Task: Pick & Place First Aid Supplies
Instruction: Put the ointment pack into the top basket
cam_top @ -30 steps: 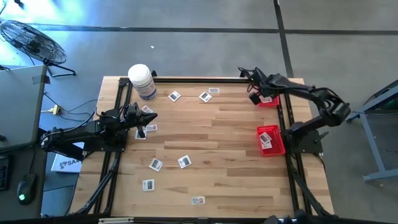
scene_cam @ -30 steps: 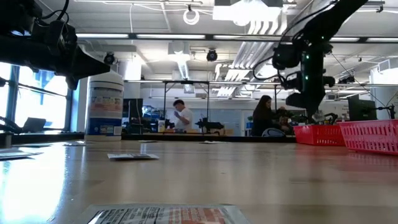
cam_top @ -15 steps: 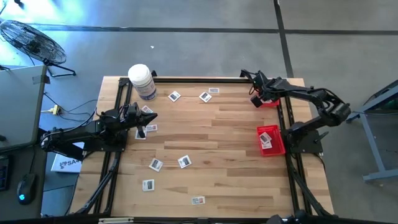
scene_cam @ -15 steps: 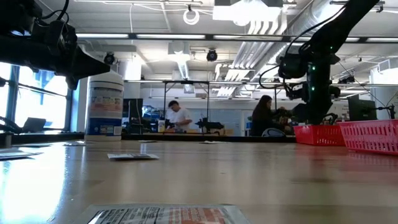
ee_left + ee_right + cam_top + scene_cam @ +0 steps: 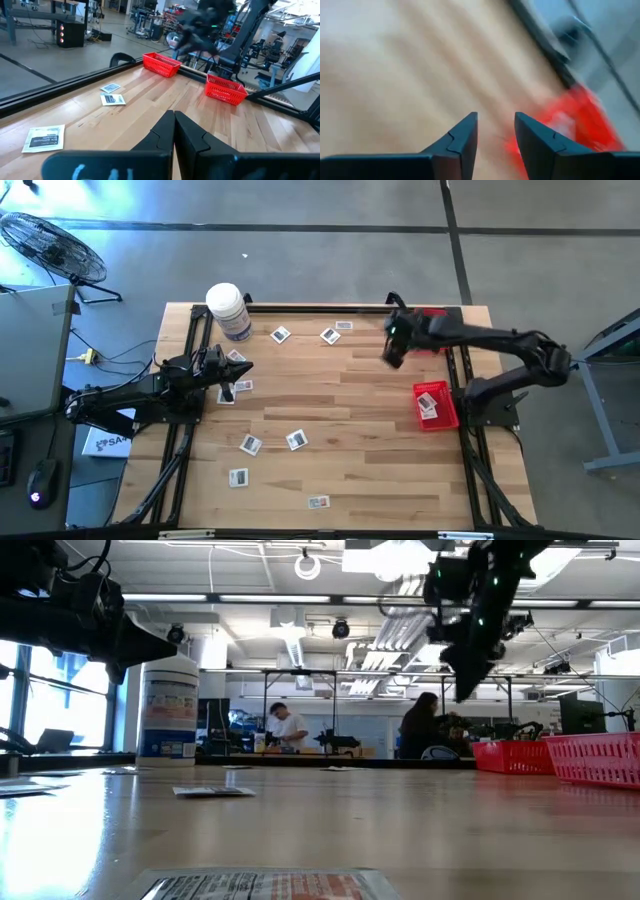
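Several small white first aid packets lie flat on the wooden table, among them three at the far edge (image 5: pixel 329 335), two near the middle (image 5: pixel 296 440) and some beside my left gripper (image 5: pixel 243 386). My left gripper (image 5: pixel 240 370) hovers level at the table's left side, shut and empty (image 5: pixel 174 117). My right gripper (image 5: pixel 392 352) hangs in the air left of the far red basket (image 5: pixel 435 313). It is tilted downward, open, with nothing between its fingers (image 5: pixel 495 130). The near red basket (image 5: pixel 435 405) holds packets.
A big white jar (image 5: pixel 228 310) stands at the far left corner. Both red baskets (image 5: pixel 161 64) (image 5: pixel 225 90) sit along the right edge. Black rails frame the table. One packet (image 5: pixel 265 885) lies close to the near edge. People are in the room beyond.
My right gripper has swung from above the far red basket toward the table's left, rising and tipping as it went. My left arm has kept still.
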`<state>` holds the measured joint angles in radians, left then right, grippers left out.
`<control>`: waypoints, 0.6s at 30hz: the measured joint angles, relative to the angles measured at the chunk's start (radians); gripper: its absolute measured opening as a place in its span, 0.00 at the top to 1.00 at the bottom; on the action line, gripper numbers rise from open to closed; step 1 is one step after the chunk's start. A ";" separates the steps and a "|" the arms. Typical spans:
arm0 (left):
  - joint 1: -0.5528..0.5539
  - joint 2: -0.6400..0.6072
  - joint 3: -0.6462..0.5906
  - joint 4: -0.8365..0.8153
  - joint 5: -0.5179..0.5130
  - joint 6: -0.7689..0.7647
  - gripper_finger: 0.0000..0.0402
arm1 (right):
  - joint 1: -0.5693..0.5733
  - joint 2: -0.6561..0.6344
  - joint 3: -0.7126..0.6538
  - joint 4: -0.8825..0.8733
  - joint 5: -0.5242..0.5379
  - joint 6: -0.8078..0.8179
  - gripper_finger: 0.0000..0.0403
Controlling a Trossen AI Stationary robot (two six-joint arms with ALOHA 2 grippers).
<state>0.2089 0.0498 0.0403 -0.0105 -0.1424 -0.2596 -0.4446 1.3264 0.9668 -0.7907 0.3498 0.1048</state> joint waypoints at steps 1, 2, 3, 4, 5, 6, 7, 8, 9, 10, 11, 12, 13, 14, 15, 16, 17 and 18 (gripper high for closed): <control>0.000 0.000 0.000 0.000 0.000 0.000 1.00 | 0.060 0.000 0.003 0.035 -0.044 -0.001 0.70; 0.000 0.000 0.000 0.000 0.000 0.000 1.00 | 0.123 0.001 0.002 0.079 -0.085 -0.004 0.70; 0.000 0.000 0.000 0.000 0.000 0.000 1.00 | 0.185 0.007 0.001 0.133 -0.126 -0.013 0.70; 0.000 0.000 0.000 0.000 0.000 0.000 1.00 | 0.247 0.016 0.001 0.193 -0.168 -0.016 0.70; 0.000 0.000 0.000 0.000 0.000 0.000 1.00 | 0.306 0.027 0.001 0.260 -0.201 -0.016 0.69; 0.000 0.000 0.000 0.000 0.000 0.000 1.00 | 0.365 0.043 0.001 0.333 -0.227 -0.015 0.69; 0.000 0.000 0.000 0.000 0.000 0.000 1.00 | 0.421 0.060 0.001 0.406 -0.256 -0.015 0.69; 0.000 0.000 0.000 0.000 0.000 0.000 1.00 | 0.471 0.080 0.001 0.476 -0.284 -0.016 0.69; 0.000 0.000 0.000 0.000 0.000 0.000 1.00 | 0.518 0.105 0.001 0.549 -0.309 -0.016 0.69; 0.000 0.000 0.000 0.000 0.000 0.000 1.00 | 0.560 0.131 0.001 0.620 -0.337 -0.016 0.69; 0.000 0.000 0.000 0.000 0.000 0.000 1.00 | 0.600 0.161 0.001 0.688 -0.361 -0.016 0.69; 0.000 0.000 0.000 0.000 0.000 0.000 1.00 | 0.637 0.191 0.001 0.748 -0.383 -0.017 0.69; 0.000 0.000 0.000 0.000 0.000 0.000 1.00 | 0.672 0.225 0.001 0.806 -0.403 -0.025 0.69; 0.000 0.000 0.000 0.000 0.000 0.000 1.00 | 0.703 0.258 0.001 0.860 -0.423 -0.037 0.69; 0.000 0.000 0.000 0.000 0.000 0.000 1.00 | 0.733 0.291 0.001 0.913 -0.444 -0.054 0.69; 0.000 0.000 0.000 0.000 0.000 0.000 1.00 | 0.757 0.327 0.001 0.965 -0.465 -0.072 0.69; 0.000 0.000 0.000 0.000 0.000 0.000 1.00 | 0.780 0.361 0.001 1.014 -0.489 -0.091 0.69; 0.000 0.000 0.000 0.000 0.000 0.000 1.00 | 0.801 0.395 0.001 1.059 -0.513 -0.106 0.69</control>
<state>0.2089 0.0498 0.0406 -0.0105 -0.1425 -0.2597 0.3560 1.7216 0.9680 0.2679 -0.1632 -0.0014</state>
